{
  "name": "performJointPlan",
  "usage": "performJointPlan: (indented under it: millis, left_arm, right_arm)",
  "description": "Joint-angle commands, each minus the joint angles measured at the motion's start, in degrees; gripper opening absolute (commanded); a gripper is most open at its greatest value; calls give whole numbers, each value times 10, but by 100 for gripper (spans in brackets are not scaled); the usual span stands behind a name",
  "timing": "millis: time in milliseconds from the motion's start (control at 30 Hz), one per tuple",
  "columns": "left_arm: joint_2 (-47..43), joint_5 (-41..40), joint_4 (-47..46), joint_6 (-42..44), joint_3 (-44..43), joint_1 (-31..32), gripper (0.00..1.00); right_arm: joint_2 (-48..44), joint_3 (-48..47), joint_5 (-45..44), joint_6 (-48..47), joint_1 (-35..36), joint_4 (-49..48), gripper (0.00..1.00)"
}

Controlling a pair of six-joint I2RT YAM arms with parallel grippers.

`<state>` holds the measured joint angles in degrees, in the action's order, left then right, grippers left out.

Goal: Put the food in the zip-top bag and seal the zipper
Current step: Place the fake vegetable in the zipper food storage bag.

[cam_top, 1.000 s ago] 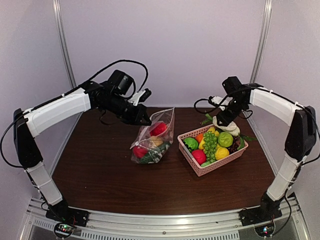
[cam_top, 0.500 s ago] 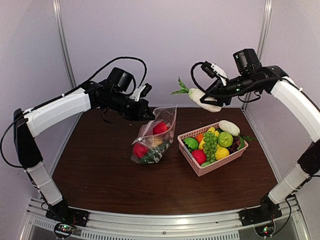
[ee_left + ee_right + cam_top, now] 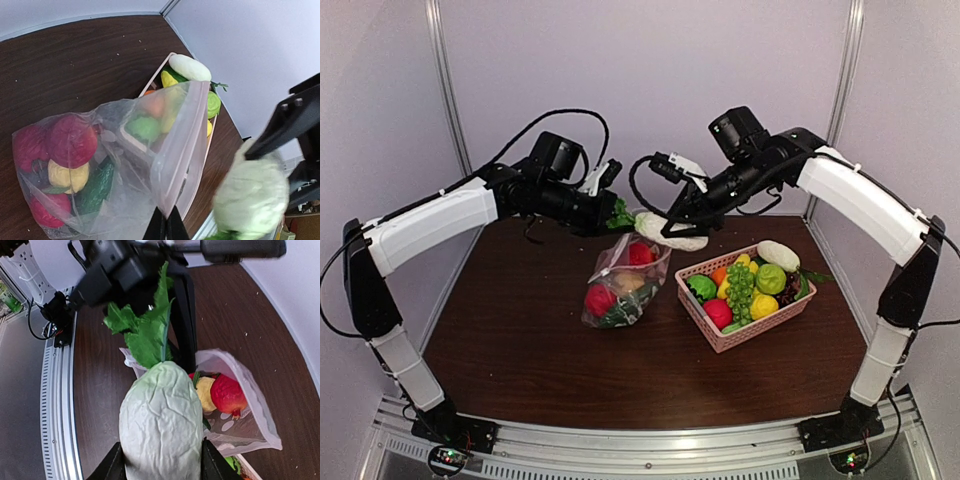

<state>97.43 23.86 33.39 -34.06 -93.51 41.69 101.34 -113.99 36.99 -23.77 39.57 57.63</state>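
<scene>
Cabbage [image 3: 160,420]: am clamping it in my right gripper [image 3: 673,224] beside bag [image 3: 620,292]; left gripper [image 3: 166,227] pinching rim; next needs lowering into mouth.

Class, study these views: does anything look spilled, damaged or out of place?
Nothing stands out. The basket sits upright, the bag holds its food, held up by the left gripper, and the right gripper carries a cabbage near its mouth.

White-shelled arms [image 3: 430,225] — black joints [image 3: 365,290], looping black cables [image 3: 560,114].
</scene>
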Motion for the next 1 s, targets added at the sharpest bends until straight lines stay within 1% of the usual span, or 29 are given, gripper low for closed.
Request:
performJointPlan:
  millis: [0,233,333,433,533,600,667,800,833,867,967]
  left_arm:
    - [-47,8,-66,-17,26,2,0]
    - [-60,31,-102,-27,48,6,0]
    - [-54,38,-119,-31,59,17,0]
    - [-40,37,-124,-32,60,38,0]
    - [-24,27,-125,-34,53,58,0]
    - [-13,22,-124,-37,47,67,0]
    - [-4,17,-125,-38,42,73,0]
    - [6,10,-123,-45,37,74,0]
    - [7,5,-123,-47,36,74,0]
    - [7,2,-122,-48,35,74,0]
    - [6,-16,-110,-47,27,74,0]
  right_arm:
    - [17,5,-44,7,15,58,42]
    - [43,4,-118,67,20,43,42]
    - [58,-2,-128,117,20,26,43]
    - [69,-6,-130,176,20,3,38]
    - [77,-13,-156,218,19,-9,34]
    - [82,-15,-153,247,18,-12,33]
    - [87,-15,-124,276,17,-15,36]
    - [84,-12,-95,323,16,-30,37]
    - [80,-12,-94,332,15,-35,38]
    - [77,-12,-87,340,13,-39,45]
    - [68,-3,-28,353,9,-56,65]
